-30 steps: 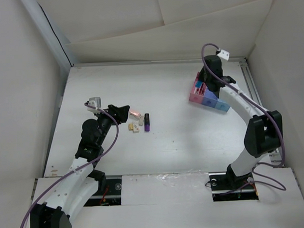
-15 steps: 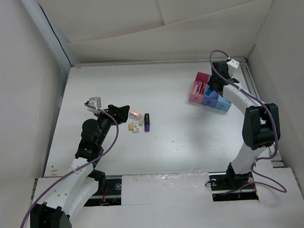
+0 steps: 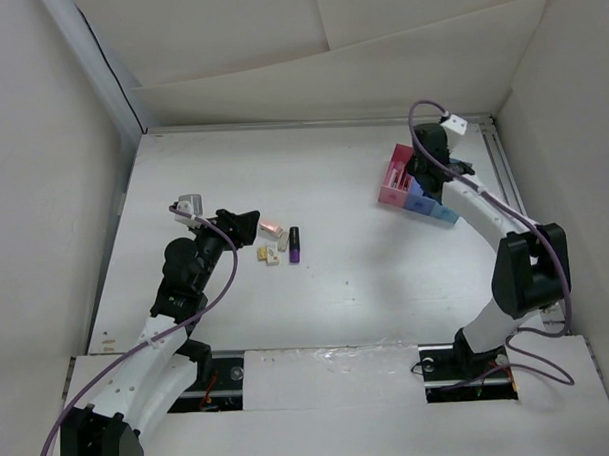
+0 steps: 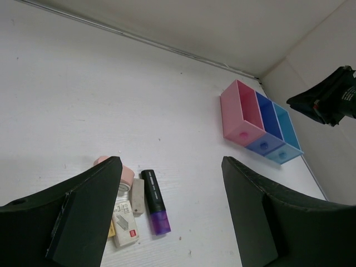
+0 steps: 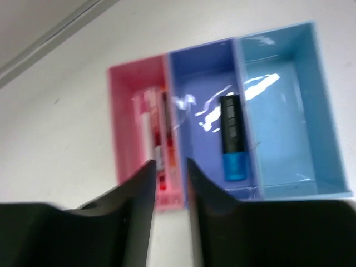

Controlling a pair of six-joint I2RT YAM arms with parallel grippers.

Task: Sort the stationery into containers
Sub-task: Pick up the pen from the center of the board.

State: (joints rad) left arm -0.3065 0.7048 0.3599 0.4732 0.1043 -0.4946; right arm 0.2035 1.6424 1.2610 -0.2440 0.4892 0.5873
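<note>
Right gripper [image 5: 168, 186] hangs over the three-bin tray [image 5: 315, 105] at far right, fingers nearly together, nothing between them. Its wrist view alone shows a black-and-blue marker [image 5: 231, 137] inside the dark blue bin. Left gripper [image 4: 169, 192] gapes wide beside the purple marker [image 4: 155, 201] at centre-left.

white table [image 3: 356, 276] – plain cream walls [image 3: 43, 177]
</note>
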